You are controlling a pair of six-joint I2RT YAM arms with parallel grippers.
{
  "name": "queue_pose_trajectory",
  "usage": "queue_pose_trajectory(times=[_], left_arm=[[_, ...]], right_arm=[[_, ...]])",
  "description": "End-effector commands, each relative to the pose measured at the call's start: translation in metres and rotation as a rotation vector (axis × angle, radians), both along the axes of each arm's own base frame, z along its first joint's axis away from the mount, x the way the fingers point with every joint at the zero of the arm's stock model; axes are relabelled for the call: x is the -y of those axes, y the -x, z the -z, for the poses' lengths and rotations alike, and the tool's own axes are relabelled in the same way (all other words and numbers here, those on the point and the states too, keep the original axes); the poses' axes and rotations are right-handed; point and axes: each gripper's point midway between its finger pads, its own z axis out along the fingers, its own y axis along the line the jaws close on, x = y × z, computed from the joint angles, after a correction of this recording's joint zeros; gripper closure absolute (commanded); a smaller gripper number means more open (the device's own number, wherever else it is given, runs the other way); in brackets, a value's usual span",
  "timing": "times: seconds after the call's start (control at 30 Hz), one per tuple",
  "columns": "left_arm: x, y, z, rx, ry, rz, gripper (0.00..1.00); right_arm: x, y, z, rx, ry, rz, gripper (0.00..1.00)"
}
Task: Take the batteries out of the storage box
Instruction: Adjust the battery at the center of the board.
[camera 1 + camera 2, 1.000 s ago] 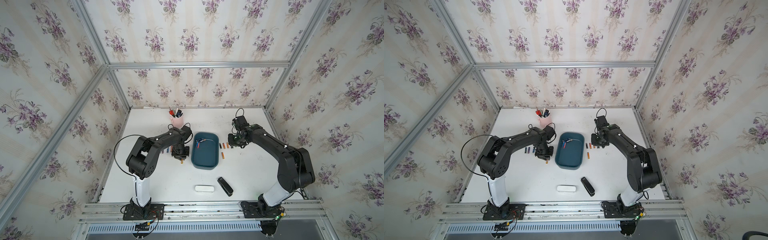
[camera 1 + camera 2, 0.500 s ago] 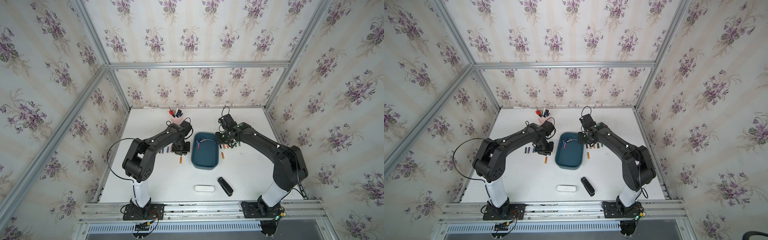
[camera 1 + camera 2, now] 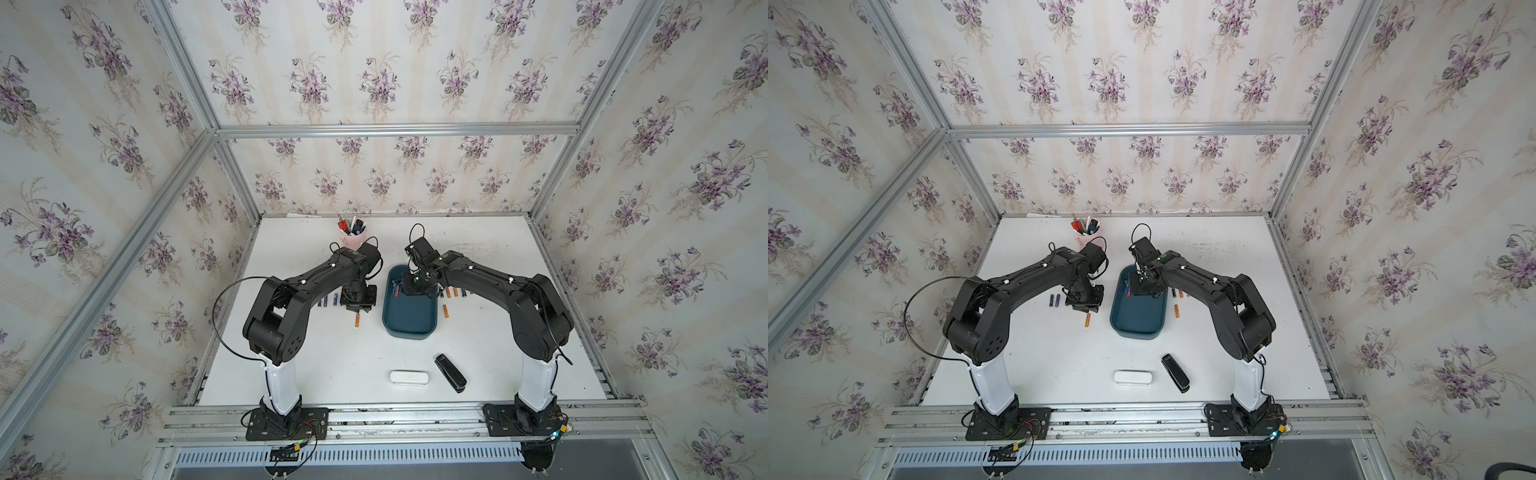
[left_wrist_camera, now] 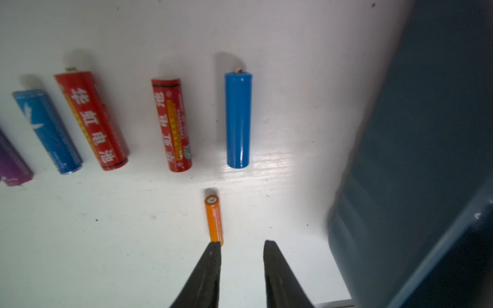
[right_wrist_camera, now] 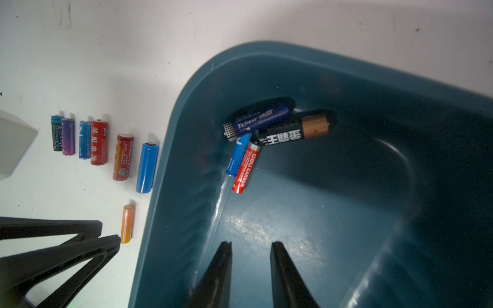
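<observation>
Most batteries (image 5: 98,142) lie on the desk (image 3: 332,365); four remain in the box (image 5: 186,160); left gripper (image 4: 242,243) and right gripper (image 5: 251,244) narrowly parted, empty.

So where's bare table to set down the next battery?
Bare: the stretch between the storage box and the white case; also the back of the table right of the pink cup. Crowded: both long sides of the box, lined with batteries.

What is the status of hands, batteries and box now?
Left hand open, empty, by small orange cylindrical battery. Right hand open, empty, over dark teal plastic storage box. Four batteries seen inside, one corner. Nothing blocking them.
</observation>
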Motion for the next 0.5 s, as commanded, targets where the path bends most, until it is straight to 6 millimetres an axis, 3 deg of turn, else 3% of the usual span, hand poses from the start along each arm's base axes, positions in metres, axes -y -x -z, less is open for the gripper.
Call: queue_pose_trajectory(times=[0.0,0.2,0.47], left_arm=[[-0.019,0.004,0.002,-0.006,-0.060,0.017,0.63],[-0.033,0.009,0.014,-0.025,-0.050,-0.004,0.63],[-0.023,0.011,0.023,-0.019,0.032,-0.026,0.63]], right_arm=[[-0.004,-0.003,-0.001,0.005,-0.016,0.007,0.69],[-0.003,0.000,0.000,0.001,-0.006,-0.001,0.69],[0.002,-0.001,-0.002,0.010,0.014,-0.005,0.69]])
